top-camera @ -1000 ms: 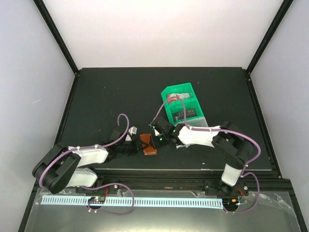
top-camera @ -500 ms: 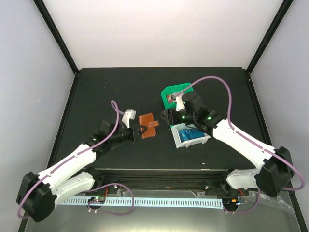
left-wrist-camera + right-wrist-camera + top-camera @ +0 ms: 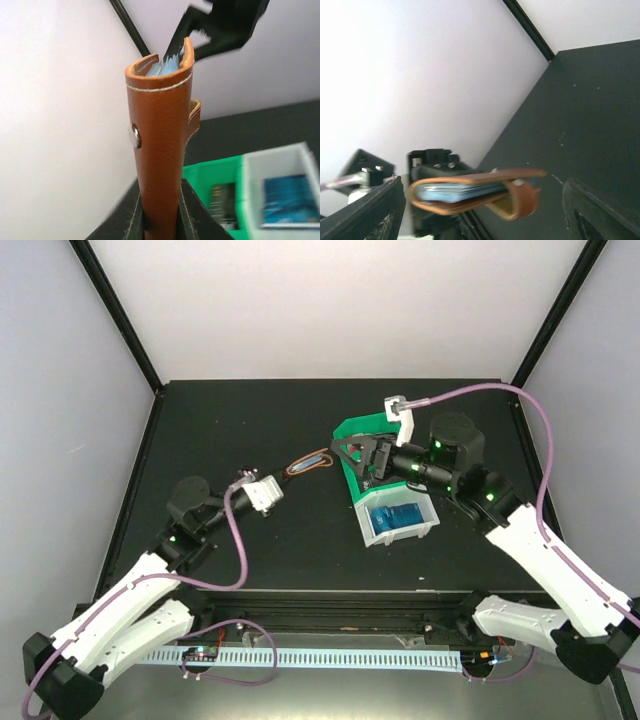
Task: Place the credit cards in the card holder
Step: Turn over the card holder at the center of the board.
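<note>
My left gripper (image 3: 287,474) is shut on the brown leather card holder (image 3: 308,462) and holds it up off the table. In the left wrist view the card holder (image 3: 161,150) stands between my fingers (image 3: 192,220), snap stud showing, with pale blue card edges at its top. My right gripper (image 3: 350,454) is open just right of the holder, which lies in front of its spread fingertips. The card holder (image 3: 475,192) is folded, with blue card edges inside. Blue credit cards (image 3: 397,516) lie in a white bin.
A green divided tray (image 3: 356,429) sits under my right gripper, with the white bin (image 3: 425,522) at its near end. A dark card (image 3: 222,200) lies in one green compartment. The black table (image 3: 220,430) is ringed by a black frame and white walls.
My left arm has lifted the card holder up and away from the near edge. My right gripper has opened wide and swung back over the green tray, facing the holder.
</note>
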Robot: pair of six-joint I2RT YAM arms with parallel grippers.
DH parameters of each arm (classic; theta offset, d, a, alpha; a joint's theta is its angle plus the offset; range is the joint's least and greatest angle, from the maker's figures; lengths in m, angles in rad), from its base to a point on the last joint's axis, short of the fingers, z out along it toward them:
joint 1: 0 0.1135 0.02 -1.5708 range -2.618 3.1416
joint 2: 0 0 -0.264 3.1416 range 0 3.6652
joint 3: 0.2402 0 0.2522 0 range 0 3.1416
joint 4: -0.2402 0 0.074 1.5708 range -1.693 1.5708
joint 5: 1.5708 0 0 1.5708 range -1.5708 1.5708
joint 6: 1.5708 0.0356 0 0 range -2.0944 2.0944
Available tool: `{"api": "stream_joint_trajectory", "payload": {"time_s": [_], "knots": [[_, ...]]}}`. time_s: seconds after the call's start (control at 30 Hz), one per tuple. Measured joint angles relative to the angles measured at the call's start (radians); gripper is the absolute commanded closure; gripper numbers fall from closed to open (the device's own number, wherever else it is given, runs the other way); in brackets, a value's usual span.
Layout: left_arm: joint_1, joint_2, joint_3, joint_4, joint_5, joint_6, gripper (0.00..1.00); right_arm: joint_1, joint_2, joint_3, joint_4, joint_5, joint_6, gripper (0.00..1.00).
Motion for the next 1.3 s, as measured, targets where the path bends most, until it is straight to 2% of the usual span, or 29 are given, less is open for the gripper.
{"api": "stream_joint_trajectory", "payload": {"time_s": [0.17, 0.33, 0.53, 0.67, 0.73, 0.9, 0.97, 1.03, 1.13, 1.3], "knots": [[-0.001, 0.085, -0.011, 0.118, -0.028, 0.389, 0.99, 0.0, -0.099, -0.095, 0.069, -0.014, 0.213, 0.13], [-0.001, 0.103, 0.002, 0.197, -0.027, 0.673, 0.98, 0.0, -0.079, -0.111, 0.08, -0.011, 0.378, 0.13], [-0.001, 0.123, 0.036, 0.235, -0.027, 0.884, 0.98, 0.0, -0.029, -0.117, 0.147, -0.041, 0.509, 0.14], [-0.001, 0.146, 0.046, 0.237, -0.026, 0.963, 0.98, 0.0, 0.027, -0.121, 0.244, -0.095, 0.586, 0.22], [-0.001, 0.155, 0.046, 0.236, -0.025, 0.988, 0.98, 0.0, 0.05, -0.121, 0.265, -0.112, 0.615, 0.31], [-0.001, 0.177, 0.056, 0.235, -0.025, 1.028, 0.93, 0.0, 0.076, -0.147, 0.303, -0.141, 0.69, 0.66], [-0.001, 0.177, 0.06, 0.236, -0.027, 1.034, 0.84, 0.0, 0.076, -0.166, 0.319, -0.148, 0.71, 0.78], [-0.002, 0.177, 0.06, 0.23, -0.033, 1.022, 0.68, 0.0, 0.076, -0.173, 0.343, -0.151, 0.732, 0.87], [-0.008, 0.164, 0.05, 0.27, -0.067, 0.934, 0.47, 0.0, 0.075, -0.173, 0.369, -0.152, 0.726, 0.93], [-0.014, 0.049, 0.032, 0.265, -0.15, 0.594, 0.32, -0.001, 0.075, -0.14, 0.407, -0.146, 0.667, 0.93]]}}
